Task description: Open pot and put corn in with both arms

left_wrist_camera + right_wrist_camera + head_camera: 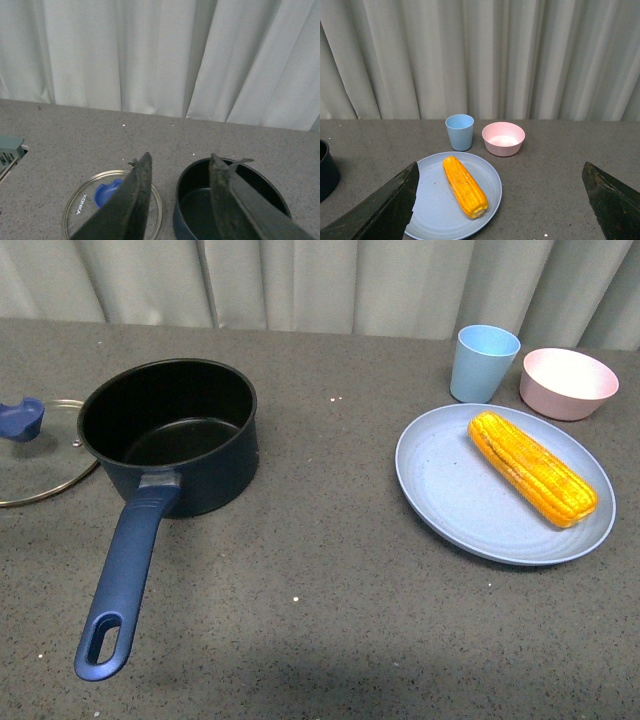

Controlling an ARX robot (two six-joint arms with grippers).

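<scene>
The dark navy pot (168, 435) stands open and empty at the left of the table, its long blue handle (125, 578) pointing toward the front edge. Its glass lid (35, 450) with a blue knob lies flat on the table to the pot's left. The yellow-orange corn (531, 467) lies on a light blue plate (450, 490) at the right. Neither arm shows in the front view. My left gripper (177, 165) is open back from the lid (90, 210) and pot (260, 192). My right gripper (500, 172) is wide open, back from the corn (465, 186).
A light blue cup (484, 362) and a small pink bowl (567, 383) stand behind the plate at the back right. Grey-white curtains hang behind the table's far edge. A grey-green object (9, 152) shows at the edge of the left wrist view.
</scene>
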